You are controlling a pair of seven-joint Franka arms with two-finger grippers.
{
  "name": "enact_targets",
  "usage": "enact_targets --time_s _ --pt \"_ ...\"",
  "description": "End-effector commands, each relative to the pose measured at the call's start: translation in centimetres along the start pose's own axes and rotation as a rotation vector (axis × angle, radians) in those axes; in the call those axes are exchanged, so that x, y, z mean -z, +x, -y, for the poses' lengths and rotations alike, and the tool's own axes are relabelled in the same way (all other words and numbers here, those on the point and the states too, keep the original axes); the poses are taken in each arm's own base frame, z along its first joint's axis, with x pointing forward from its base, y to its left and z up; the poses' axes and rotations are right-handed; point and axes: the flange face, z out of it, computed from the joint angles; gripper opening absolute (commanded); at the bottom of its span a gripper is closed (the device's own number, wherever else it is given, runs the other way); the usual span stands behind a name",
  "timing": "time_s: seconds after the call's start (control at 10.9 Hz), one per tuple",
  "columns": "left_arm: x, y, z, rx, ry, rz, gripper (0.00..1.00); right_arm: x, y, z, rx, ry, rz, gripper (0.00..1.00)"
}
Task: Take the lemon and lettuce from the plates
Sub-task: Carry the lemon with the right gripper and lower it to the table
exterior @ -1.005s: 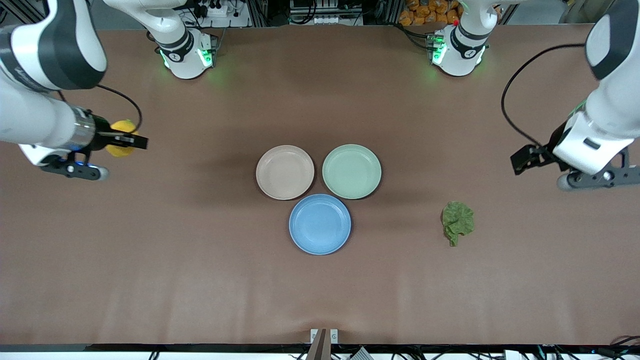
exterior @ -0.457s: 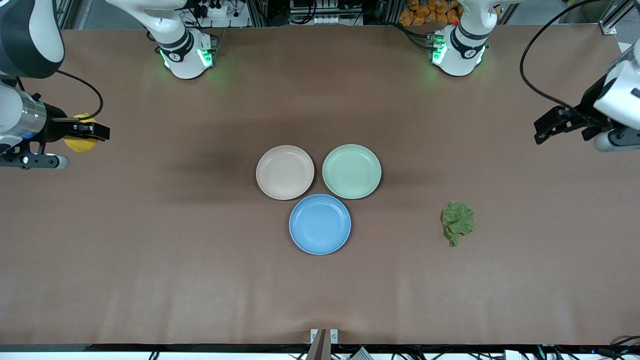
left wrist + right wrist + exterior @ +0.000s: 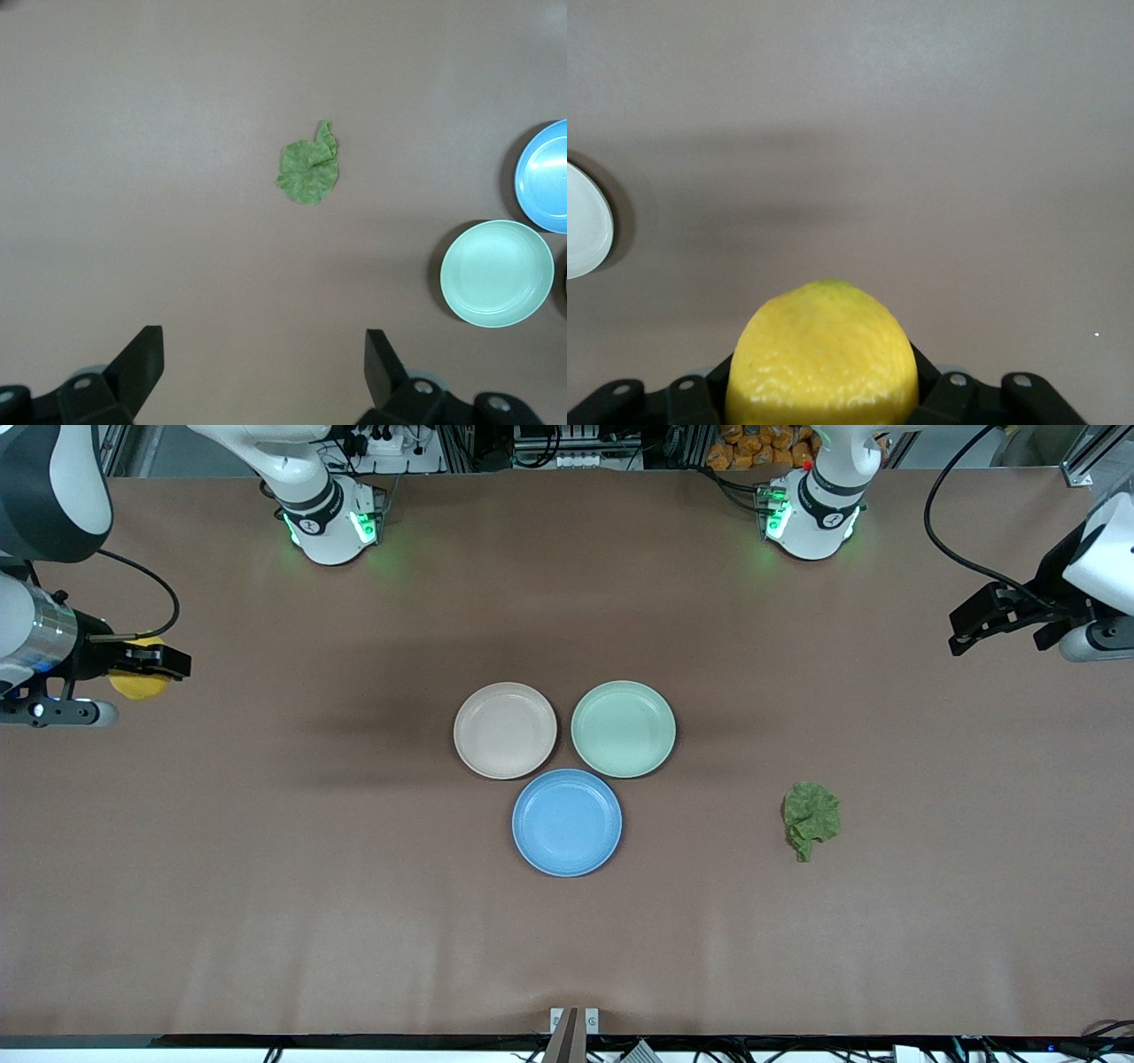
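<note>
Right wrist view shows dimpled lemon [image 3: 822, 354] filling right gripper [image 3: 142, 664], clamped around it over the table's right-arm end, left wrist view shows left gripper [image 3: 264, 359] spread wide, empty, lettuce [image 3: 811, 817] on bare table well apart from it, blue plate [image 3: 505, 730], mint plate [image 3: 623, 728]

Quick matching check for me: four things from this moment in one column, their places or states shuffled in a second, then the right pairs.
1. small yellow dimpled lemon
2. ruffled dark green lettuce leaf
3. left gripper
4. round bright blue plate

A. open, holding nothing
B. empty, nearest the front camera of the three plates
C. clamped in the right gripper
D. lying on the bare table

Pairs: 1-C, 2-D, 3-A, 4-B
</note>
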Motion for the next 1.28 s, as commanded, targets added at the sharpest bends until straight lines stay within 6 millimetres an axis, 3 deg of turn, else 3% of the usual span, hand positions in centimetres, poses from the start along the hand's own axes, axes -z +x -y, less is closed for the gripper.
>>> enact_targets --time_s 0.0,0.18,0.46,1.19 --pt "0.3 -0.7 0.3 -0.045 -0.023 0.006 1.00 0.2 -0.6 -0.3 0.035 -0.014 -0.023 0.35" --pt "0.0 -0.3 0.9 -0.036 -0.017 0.010 1.00 -1.2 0.6 -1.6 0.066 -0.006 -0.070 0.35" --pt "-0.3 -0.2 1.5 -0.027 -0.019 0.018 1.00 -6.0 3.0 -1.3 0.086 -0.004 -0.118 0.35" --pt "-1.8 0.8 0.9 -0.033 -0.020 0.036 1.00 -12.5 6.2 -1.0 0.148 0.005 -0.089 0.37"
